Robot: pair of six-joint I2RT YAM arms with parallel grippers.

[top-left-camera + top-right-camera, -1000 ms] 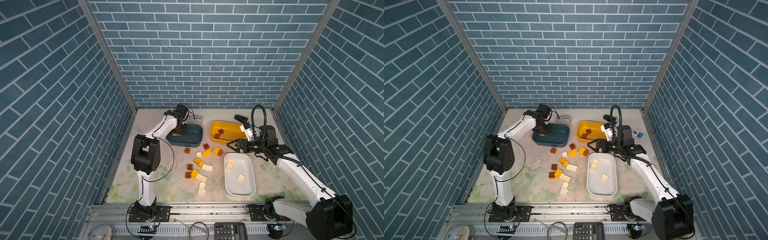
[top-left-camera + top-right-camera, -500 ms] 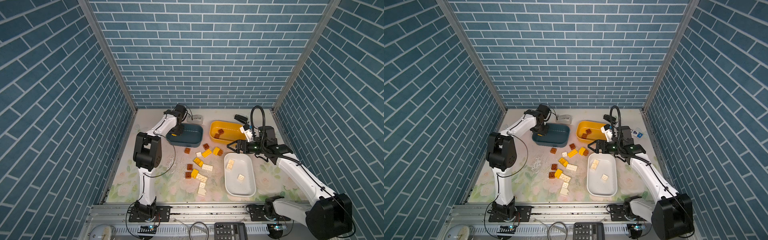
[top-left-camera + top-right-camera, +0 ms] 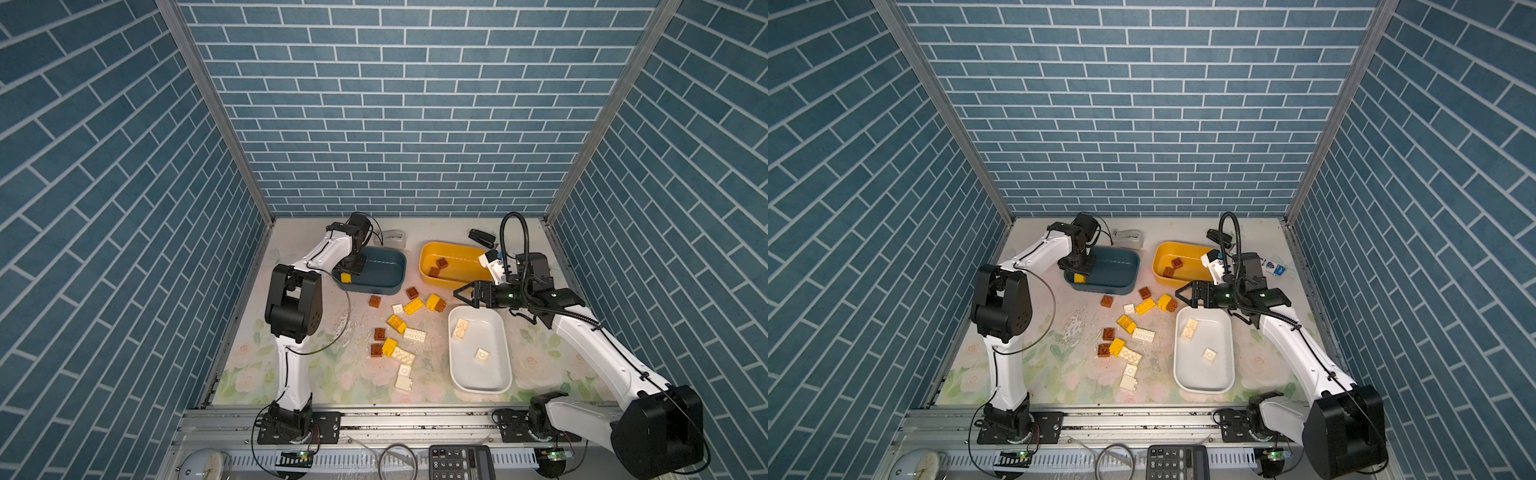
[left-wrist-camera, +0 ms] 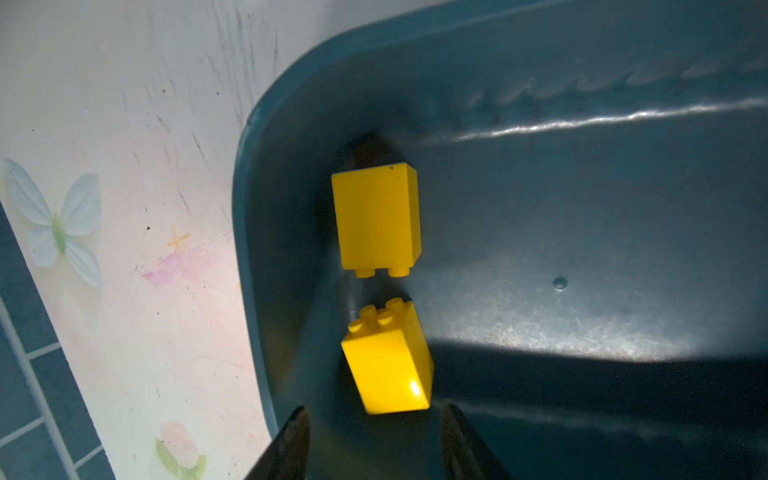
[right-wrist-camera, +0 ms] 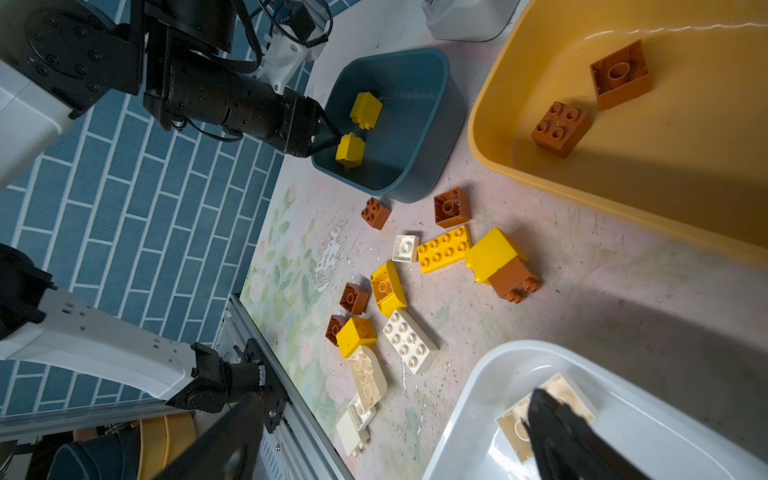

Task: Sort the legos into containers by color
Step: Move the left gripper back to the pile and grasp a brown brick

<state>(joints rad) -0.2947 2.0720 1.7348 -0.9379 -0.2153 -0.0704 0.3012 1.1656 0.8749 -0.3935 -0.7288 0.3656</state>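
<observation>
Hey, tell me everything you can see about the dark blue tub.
The blue tub is a shallow, rounded-rectangular bin of smooth, slightly glossy dark blue plastic, with a floor scuffed pale. It sits upright on the table toward the back left, apart from the yellow tub beside it. At one end inside lie a yellow brick on its side and a second brick, tilted. The left gripper hangs over that end, jaws apart.
</observation>
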